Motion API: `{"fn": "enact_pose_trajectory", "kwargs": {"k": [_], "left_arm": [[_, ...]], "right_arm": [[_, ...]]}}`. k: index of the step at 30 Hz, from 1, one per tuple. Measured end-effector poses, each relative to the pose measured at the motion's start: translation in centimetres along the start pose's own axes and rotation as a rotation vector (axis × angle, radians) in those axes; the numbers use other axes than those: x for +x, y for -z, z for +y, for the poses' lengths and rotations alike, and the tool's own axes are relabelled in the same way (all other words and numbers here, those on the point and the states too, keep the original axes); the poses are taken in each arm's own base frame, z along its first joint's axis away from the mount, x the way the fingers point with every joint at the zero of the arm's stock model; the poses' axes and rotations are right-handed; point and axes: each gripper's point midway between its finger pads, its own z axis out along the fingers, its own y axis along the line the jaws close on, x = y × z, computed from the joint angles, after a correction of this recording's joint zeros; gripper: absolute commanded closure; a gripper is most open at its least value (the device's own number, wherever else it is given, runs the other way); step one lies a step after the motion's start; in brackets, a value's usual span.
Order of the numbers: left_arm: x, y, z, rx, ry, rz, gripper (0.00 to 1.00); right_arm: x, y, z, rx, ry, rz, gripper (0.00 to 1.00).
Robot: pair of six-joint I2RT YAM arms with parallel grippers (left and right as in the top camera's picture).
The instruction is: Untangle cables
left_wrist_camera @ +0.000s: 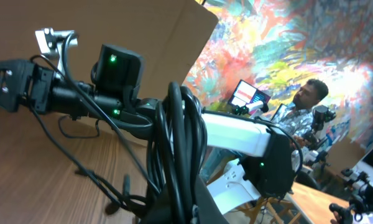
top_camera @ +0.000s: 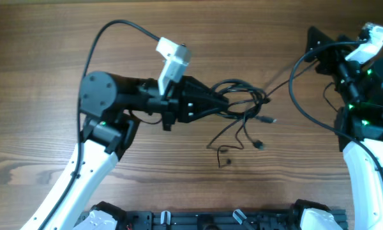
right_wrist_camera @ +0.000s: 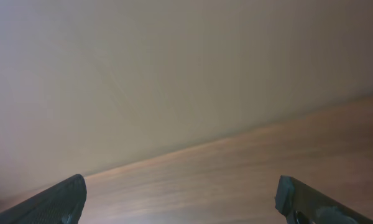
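The cables (top_camera: 246,97) are thin black cords bunched in a tangle at the table's middle. My left gripper (top_camera: 225,101) reaches in from the left and is shut on the tangle's left side. In the left wrist view the bundle of cables (left_wrist_camera: 177,137) runs upright between the jaws of the left gripper (left_wrist_camera: 193,208), close to the lens. Loose strands trail toward me and end in small plugs (top_camera: 260,144). One strand runs off to the upper right. My right gripper (top_camera: 316,39) sits far right, close to that strand. The right gripper (right_wrist_camera: 183,199) is open with only bare wood between its fingers.
The right arm (top_camera: 357,121) stands along the right edge with its own thick black cable looping beside it. A wooden table (top_camera: 51,38) fills the overhead view. A black rail (top_camera: 198,220) lines the near edge. A seated person (left_wrist_camera: 308,102) shows beyond the table.
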Motion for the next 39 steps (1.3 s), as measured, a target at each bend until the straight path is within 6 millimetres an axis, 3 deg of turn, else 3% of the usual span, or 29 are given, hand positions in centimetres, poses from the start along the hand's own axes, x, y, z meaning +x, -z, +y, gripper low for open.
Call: {"fn": "enact_pose_trajectory", "kwargs": {"k": [3,8,10,14,16,19,21,23,25,29,34,38,39], "left_arm": [[-0.9,1.9,-1.2,-0.034,-0.065,-0.012,0.96],[-2.0,4.2,-0.5,-0.11,-0.094,-0.047,0.96],[-2.0,4.4,-0.5,-0.114,-0.09,-0.045,0.96],[-2.0,4.6,-0.8,-0.116,-0.08,-0.045,0.96],[-2.1,4.6,-0.8,-0.118,-0.076,-0.049,0.96],[-2.6,4.6,-0.5,-0.136,-0.077,-0.075,0.96],[-2.8,4.7,-0.3,-0.147,-0.076,-0.09,0.96],[-2.9,4.7,-0.2,-0.151,-0.073,-0.095,0.96],[-2.9,4.7,0.3,-0.156,-0.061,-0.098,0.96],[-2.4,4.9,2.9,-0.197,0.056,-0.113,0.96],[-1.9,5.3,4.8,-0.249,0.184,-0.135,0.96],[-1.7,5.4,5.5,-0.273,0.219,-0.149,0.96],[-1.7,5.5,5.6,-0.276,0.224,-0.15,0.96]], "right_arm": [[0.7,0.6,-2.8,0.08,-0.035,0.036,0.0],[1.8,0.8,-3.4,0.102,-0.053,0.081,0.0],[2.5,0.9,-3.8,0.125,-0.064,0.106,0.0],[4.2,1.8,-6.6,0.271,-0.092,0.159,0.0],[4.2,1.8,-6.5,0.265,-0.095,0.164,0.0],[4.7,1.5,-4.7,0.158,-0.107,0.195,0.01],[4.4,1.3,-1.5,-0.029,-0.069,0.209,0.0],[3.5,1.9,3.1,-0.302,0.023,0.193,0.0],[2.7,3.9,7.4,-0.556,0.1,0.178,0.0],[0.3,8.8,12.7,-0.807,0.147,0.139,0.0],[-2.1,13.6,16.3,-0.887,0.077,0.133,0.01],[-3.0,13.9,16.8,-0.867,-0.108,0.239,0.01],[-4.1,13.5,17.0,-0.85,-0.151,0.27,0.01]]}}
